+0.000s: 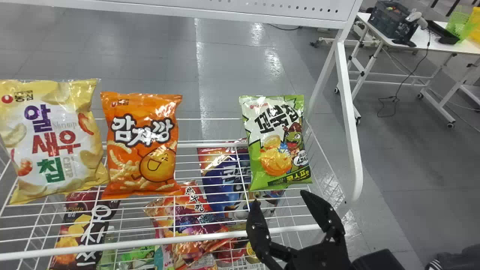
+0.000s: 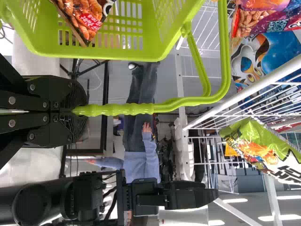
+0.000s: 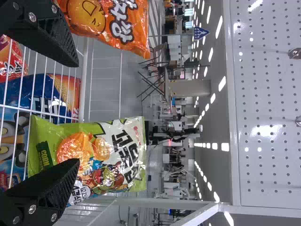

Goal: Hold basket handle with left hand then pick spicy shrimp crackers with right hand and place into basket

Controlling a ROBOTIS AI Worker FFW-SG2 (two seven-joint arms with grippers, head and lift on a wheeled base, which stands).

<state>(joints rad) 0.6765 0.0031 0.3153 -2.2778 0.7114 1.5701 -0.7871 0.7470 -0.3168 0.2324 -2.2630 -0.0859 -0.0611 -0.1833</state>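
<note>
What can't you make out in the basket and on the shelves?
- Basket: left wrist view, partly cut off by the edge, as is the bag inside.
- Handle's end: left wrist view, hidden between the left fingers.
- Shrimp crackers: head view, strips hidden by wires and rail.
- Blue bag: head view, partly behind the green bag.

Your spicy shrimp crackers (image 1: 189,215) are in 1 glossy orange-red bag with a purple patch across its middle. It lies in the lower part of the white wire rack (image 1: 210,237), seen through the upper wires toward the near middle, with its white lettering toward the far side. Your basket (image 2: 101,47) is bright green plastic with slotted walls. Its handle (image 2: 127,109) is raised, 2 arms meeting at a ribbed grip that your left gripper (image 2: 75,110) clasps.
</note>
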